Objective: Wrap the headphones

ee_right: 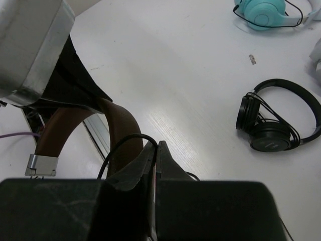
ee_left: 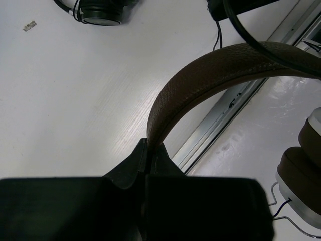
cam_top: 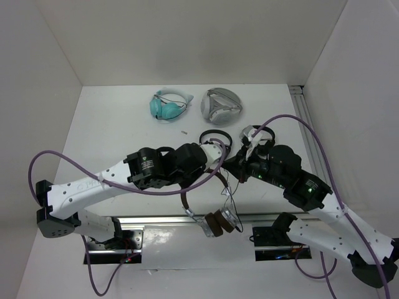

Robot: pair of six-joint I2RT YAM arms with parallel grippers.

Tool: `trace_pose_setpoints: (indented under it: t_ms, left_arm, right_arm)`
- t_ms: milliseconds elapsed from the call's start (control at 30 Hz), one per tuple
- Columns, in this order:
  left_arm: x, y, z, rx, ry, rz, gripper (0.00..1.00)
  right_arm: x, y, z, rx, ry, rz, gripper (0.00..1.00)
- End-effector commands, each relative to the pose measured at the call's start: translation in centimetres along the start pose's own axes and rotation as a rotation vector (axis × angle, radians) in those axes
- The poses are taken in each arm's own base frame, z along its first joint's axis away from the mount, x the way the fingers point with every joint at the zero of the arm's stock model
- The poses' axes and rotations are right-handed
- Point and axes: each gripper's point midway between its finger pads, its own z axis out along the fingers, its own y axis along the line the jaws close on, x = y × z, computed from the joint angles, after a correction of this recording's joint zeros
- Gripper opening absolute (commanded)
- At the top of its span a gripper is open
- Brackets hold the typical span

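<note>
The left gripper (ee_left: 149,146) is clenched on the brown band (ee_left: 200,75) of the headphones (cam_top: 217,223). They hang over the rail (cam_top: 156,219) at the near table edge, earcups lowest. The right gripper (ee_right: 156,146) pinches their thin black cable (ee_right: 125,138). Faint marks on the left arm (cam_top: 93,184) are too small to read.

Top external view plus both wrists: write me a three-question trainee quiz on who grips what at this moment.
1. True or false: the left gripper is shut on the brown headband.
2. The right gripper pinches: A) an earcup B) the black cable C) nothing.
3. What colour is the headset lying left of the grey headset?
Key: 1 true; 2 B; 3 teal.
</note>
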Motion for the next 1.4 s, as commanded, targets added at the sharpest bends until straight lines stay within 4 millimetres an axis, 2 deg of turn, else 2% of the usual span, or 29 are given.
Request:
trace_pose_setpoints:
  t_ms: [0, 133, 267, 433, 567, 767, 800, 867, 900, 967, 1000, 1033, 1067, 1133, 1167, 1200, 1233, 1267, 1367]
  left_arm:
    - [-2.2, -1.0, -1.5, 0.075, -0.082, -0.009, 0.00]
    - [-3.2, -1.0, -2.7, 0.094, -0.144, -0.026, 0.00]
    - [-4.4, -0.5, -4.9, 0.108, -0.235, -0.050, 0.00]
    - [-7.0, 1.0, -8.5, 0.093, -0.414, -0.107, 0.00]
    - [-7.9, 2.0, -11.8, 0.105, -0.557, -0.162, 0.00]
    - [-8.3, 2.1, -12.7, 0.120, -0.592, -0.204, 0.00]
    - [-8.4, 2.0, -12.4, 0.122, -0.583, -0.213, 0.00]
    - [-8.8, 1.9, -12.6, 0.130, -0.601, -0.232, 0.00]
    - [-9.0, 1.8, -12.4, 0.136, -0.606, -0.250, 0.00]
    - [-9.0, 2.0, -12.5, 0.131, -0.615, -0.281, 0.00]
    - [-9.3, 2.1, -12.7, 0.128, -0.629, -0.312, 0.00]
    - [-9.4, 2.0, -12.5, 0.132, -0.633, -0.324, 0.00]
    - [-9.4, 2.3, -12.9, 0.127, -0.644, -0.353, 0.00]
    - [-9.9, 2.4, -13.6, 0.139, -0.673, -0.378, 0.00]
    - [-10.0, 2.6, -13.9, 0.135, -0.690, -0.386, 0.00]
    - [-9.9, 2.7, -14.3, 0.141, -0.698, -0.401, 0.00]
    - [-10.1, 2.9, -14.4, 0.135, -0.708, -0.420, 0.00]
    - [-10.1, 3.1, -14.3, 0.124, -0.709, -0.424, 0.00]
    - [-10.1, 4.4, -15.0, 0.075, -0.728, -0.506, 0.00]
  right_arm:
    - [-1.8, 0.7, 0.1, -0.032, -0.066, -0.001, 0.00]
    - [-1.2, 0.2, 0.5, -0.010, -0.049, 0.003, 0.00]
    - [-1.1, -0.2, 0.7, 0.010, -0.043, 0.005, 0.00]
    - [0.1, -0.5, 1.6, 0.017, 0.000, 0.030, 0.00]
    - [-0.3, 0.0, 1.7, -0.011, -0.014, 0.038, 0.00]
    - [0.1, 1.8, 2.6, -0.118, -0.054, 0.055, 0.02]
    - [-0.7, 2.3, 2.6, -0.141, -0.084, 0.059, 0.02]
    - [-0.2, 2.5, 2.9, -0.162, -0.085, 0.066, 0.08]
    - [-0.8, 2.9, 3.1, -0.181, -0.108, 0.068, 0.10]
    - [0.3, 3.1, 3.6, -0.210, -0.097, 0.067, 0.15]
    - [-0.3, 3.4, 3.7, -0.228, -0.131, 0.070, 0.23]
    - [-0.1, 3.6, 4.0, -0.242, -0.135, 0.079, 0.26]
    - [0.0, 4.0, 4.1, -0.276, -0.158, 0.081, 0.33]
    - [0.4, 4.2, 4.5, -0.298, -0.173, 0.092, 0.44]
    - [1.3, 4.0, 5.0, -0.296, -0.166, 0.095, 0.48]
    - [1.5, 4.0, 5.3, -0.301, -0.173, 0.114, 0.51]
    - [0.6, 4.4, 5.2, -0.313, -0.228, 0.108, 0.55]
    - [1.5, 4.4, 5.7, -0.314, -0.222, 0.110, 0.55]
    - [1.7, 4.7, 6.6, -0.300, -0.258, 0.120, 0.56]
